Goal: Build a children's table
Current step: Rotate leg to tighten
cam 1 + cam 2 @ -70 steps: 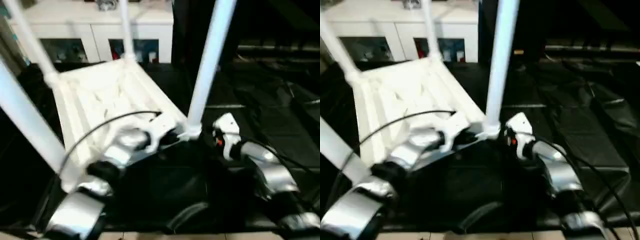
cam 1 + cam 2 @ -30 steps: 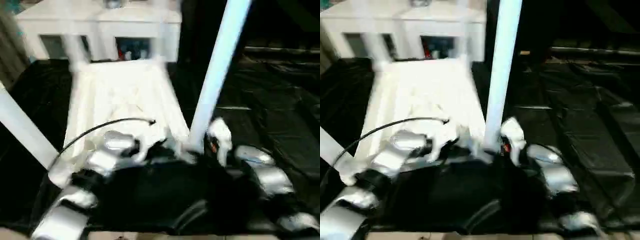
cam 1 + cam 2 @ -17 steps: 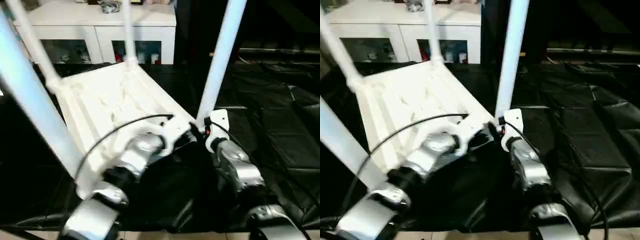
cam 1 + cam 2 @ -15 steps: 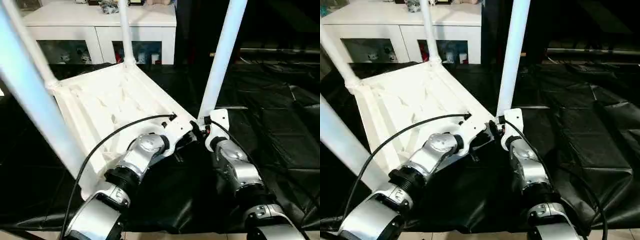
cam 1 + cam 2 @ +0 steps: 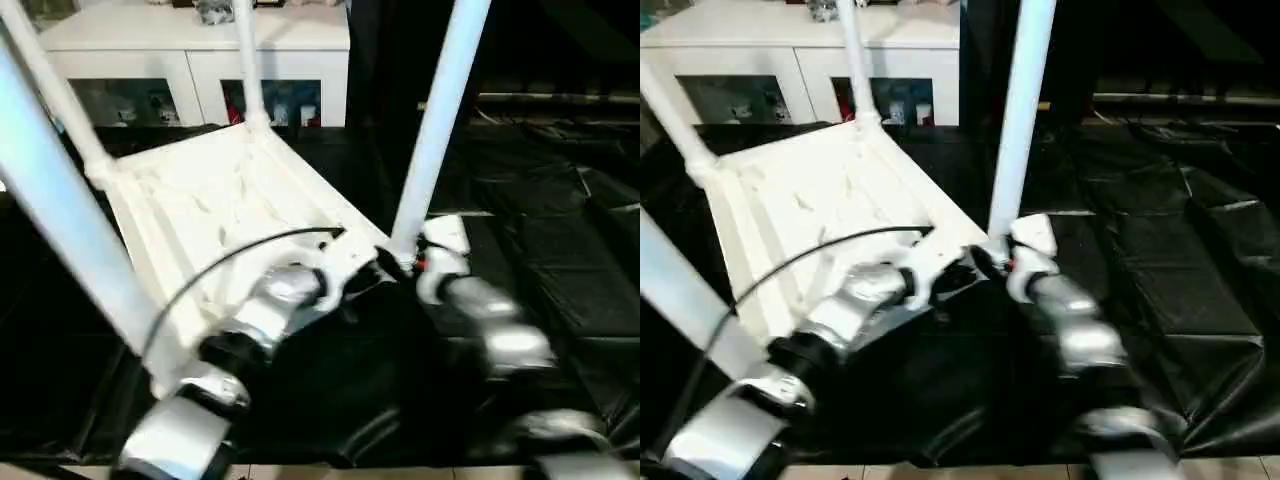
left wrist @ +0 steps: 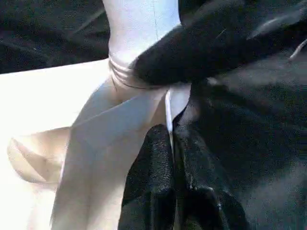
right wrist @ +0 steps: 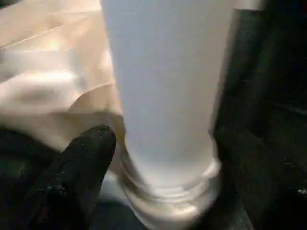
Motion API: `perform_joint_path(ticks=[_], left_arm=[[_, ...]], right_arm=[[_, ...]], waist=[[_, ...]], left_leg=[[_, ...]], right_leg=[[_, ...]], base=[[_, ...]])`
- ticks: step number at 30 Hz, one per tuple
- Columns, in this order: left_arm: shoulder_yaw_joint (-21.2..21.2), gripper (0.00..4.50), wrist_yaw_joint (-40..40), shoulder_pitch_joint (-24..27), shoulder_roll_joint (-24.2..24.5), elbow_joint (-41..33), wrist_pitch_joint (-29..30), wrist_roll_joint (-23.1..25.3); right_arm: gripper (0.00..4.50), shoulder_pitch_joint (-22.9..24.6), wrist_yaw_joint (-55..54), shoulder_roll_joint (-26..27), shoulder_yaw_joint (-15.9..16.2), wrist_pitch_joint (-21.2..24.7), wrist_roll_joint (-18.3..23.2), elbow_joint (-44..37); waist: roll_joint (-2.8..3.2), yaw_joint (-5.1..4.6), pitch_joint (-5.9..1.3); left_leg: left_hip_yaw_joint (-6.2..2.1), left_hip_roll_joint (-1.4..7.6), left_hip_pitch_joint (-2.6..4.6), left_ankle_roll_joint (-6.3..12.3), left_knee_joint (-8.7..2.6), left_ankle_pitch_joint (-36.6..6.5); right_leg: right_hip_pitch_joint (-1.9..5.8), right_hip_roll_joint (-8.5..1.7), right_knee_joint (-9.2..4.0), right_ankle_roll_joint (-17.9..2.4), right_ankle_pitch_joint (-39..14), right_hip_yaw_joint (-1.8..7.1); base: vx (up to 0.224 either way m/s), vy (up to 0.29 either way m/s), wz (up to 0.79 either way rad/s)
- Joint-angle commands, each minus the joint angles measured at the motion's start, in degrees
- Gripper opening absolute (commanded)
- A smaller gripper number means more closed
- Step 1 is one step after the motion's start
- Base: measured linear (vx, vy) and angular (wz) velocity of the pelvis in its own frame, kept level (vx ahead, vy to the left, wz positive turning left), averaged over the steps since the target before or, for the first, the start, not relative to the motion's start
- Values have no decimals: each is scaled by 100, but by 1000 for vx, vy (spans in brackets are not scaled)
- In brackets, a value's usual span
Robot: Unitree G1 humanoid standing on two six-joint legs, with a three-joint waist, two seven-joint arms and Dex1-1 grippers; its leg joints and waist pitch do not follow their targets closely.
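four legs stand up from the children's table (image 5: 210, 215), which lies upside down, ribbed underside up, on the black-draped surface (image 5: 560, 270) in front of a white cabinet (image 5: 190, 60). the near right leg (image 5: 430, 130) sits in its corner socket, threaded collar showing in both wrist views.

the left gripper (image 6: 169, 143) has its fingers (image 6: 153, 187) clenched on the thin rim of the top just beside that socket. the right gripper (image 7: 158, 158) sits at the base of the same leg, one finger (image 7: 81, 158) on each side; whether they press the leg or stand clear i cannot tell.

judging by the look, it is hollow moulded plastic: light, stiff, smooth and rather slippery, not fragile. the thin rim gives a pinch a firm edge, but the whole table would probably slide or pivot on the cloth under a sideways push. the leg is best taken low, near the collar, where it is widest and leverage is least; higher up, the taper could let fingers slip.
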Motion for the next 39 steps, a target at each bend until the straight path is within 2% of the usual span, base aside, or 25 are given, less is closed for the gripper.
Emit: perform_joint_path(ticks=[1,3,4,5,8,11,16,17,20,27,33,35,36,38,39], left_arm=[[27,0,-548,145,100,-146,-323,-221],[25,0,-1105,233,217,-376,-357,-455],[-3,0,-1708,338,359,-685,-161,-717],[-26,0,-1886,371,411,-781,-84,-781],[-105,0,-2171,415,542,-899,-4,-840],[-119,0,-2389,468,647,-963,21,-862],[-100,0,-2427,530,689,-1049,57,-826],[-98,0,-2405,533,679,-1053,62,-824],[-106,0,-2386,542,683,-1077,78,-828],[-99,0,-2396,585,682,-1129,120,-833],[-92,0,-2324,607,677,-1132,144,-811],[-64,0,-1934,565,582,-985,119,-673],[-60,0,-1887,560,567,-966,120,-659],[-40,0,-1457,524,419,-812,208,-534],[-20,0,-1091,500,287,-697,248,-440]], right_arm=[[387,67,594,-117,259,-46,30,-248],[387,128,1062,-335,377,-121,53,-356],[387,141,1395,-477,485,-159,57,-413],[387,142,1483,-507,522,-166,54,-430],[387,162,1733,-595,615,-134,62,-530],[387,164,1971,-655,824,-183,-60,-539],[387,111,1964,-572,987,-332,-297,-282],[371,110,1961,-562,997,-334,-311,-267],[371,100,1935,-506,947,-291,-248,-254],[304,93,2016,-476,908,-389,-211,-160],[278,159,1837,-335,849,-384,-195,-97],[276,110,1299,-164,723,-301,-296,171],[275,102,1215,-141,705,-301,-313,209],[274,27,405,92,497,-313,-423,553],[274,-22,-231,297,280,-270,-419,782]], waist=[[-159,51,-279],[-163,59,-285],[-174,79,-289],[-163,105,-293],[-140,176,-298],[-149,223,-293],[-182,242,-277],[-198,243,-277],[-201,247,-277],[-207,243,-279],[-207,237,-288],[-155,217,-276],[-184,181,-268],[-166,117,-250],[-163,92,-240]], left_leg=[[-84,190,1,616,-339,-1177],[-87,202,12,589,-341,-1170],[-81,217,18,590,-339,-1146],[-84,234,8,596,-342,-1054],[-57,256,54,595,-330,-990],[-63,262,38,558,-337,-944],[-54,243,55,436,-344,-1079],[-56,240,49,423,-343,-1074],[-59,244,52,436,-343,-1023],[-55,239,50,471,-331,-970],[-57,237,40,507,-322,-870],[-61,233,52,454,-331,-968],[-69,222,45,383,-344,-1070],[-75,219,63,268,-365,-1255],[-84,205,61,227,-371,-1353]], right_leg=[[266,-316,-433,-1077,-1684,202],[264,-313,-425,-1138,-1698,194],[263,-318,-405,-1200,-1641,197],[270,-316,-367,-1264,-1523,195],[229,-292,-327,-1381,-1246,204],[248,-299,-288,-1407,-1067,209],[242,-321,-323,-1336,-1304,226],[247,-324,-326,-1308,-1369,227],[246,-318,-321,-1270,-1360,228],[246,-314,-312,-1292,-1301,228],[259,-311,-288,-1336,-1160,224],[241,-311,-307,-1346,-1230,227],[258,-309,-330,-1310,-1387,219],[227,-313,-369,-1247,-1684,224],[231,-313,-394,-1211,-1849,219]], base=[[0,0,0],[0,0,0],[0,0,0],[0,0,0],[0,0,0],[0,0,0],[0,0,0],[0,0,0],[0,0,0],[0,0,0],[0,0,0],[0,0,0],[0,0,0],[0,0,0],[0,0,0]])
